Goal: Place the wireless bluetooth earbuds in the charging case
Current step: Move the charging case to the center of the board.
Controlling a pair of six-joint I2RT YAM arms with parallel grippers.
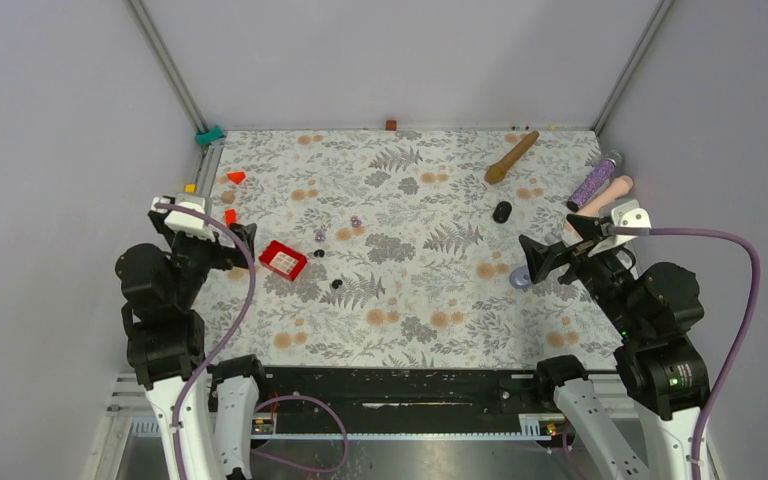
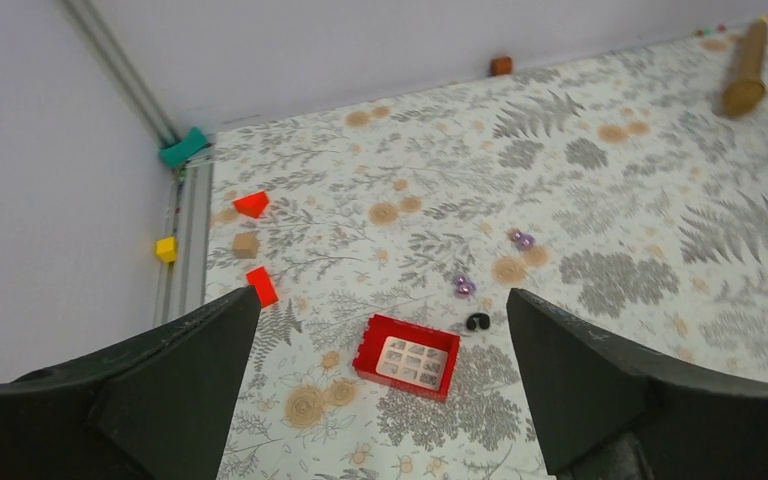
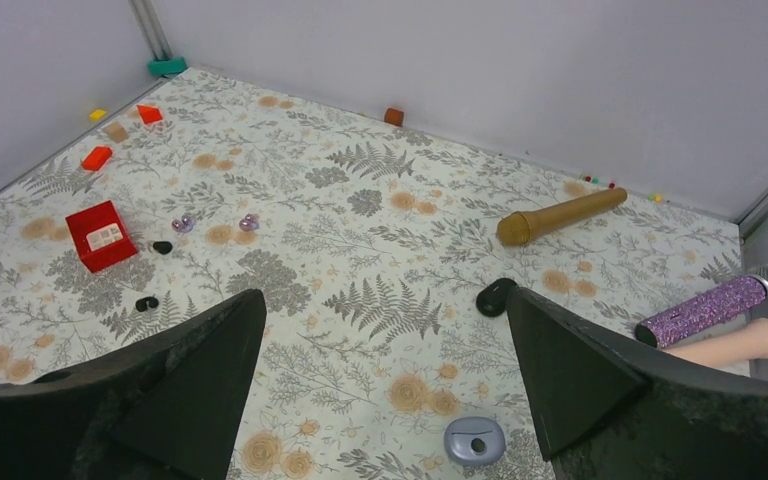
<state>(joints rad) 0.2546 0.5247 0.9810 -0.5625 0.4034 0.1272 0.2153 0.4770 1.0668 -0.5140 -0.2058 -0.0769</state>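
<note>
At far left, left pincer (image 1: 243,238) hangs wide, empty; red tray (image 1: 283,259) sits just right of it on the floral surface (image 1: 430,300); two purple earbuds (image 1: 320,236) and two black earbuds (image 1: 337,284) lie loose beside tray; right pincer (image 1: 532,260) gapes wide, empty, near lavender disc (image 1: 517,281).

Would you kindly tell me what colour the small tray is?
The tray is red, pale inside; clearest in the left wrist view.
</note>
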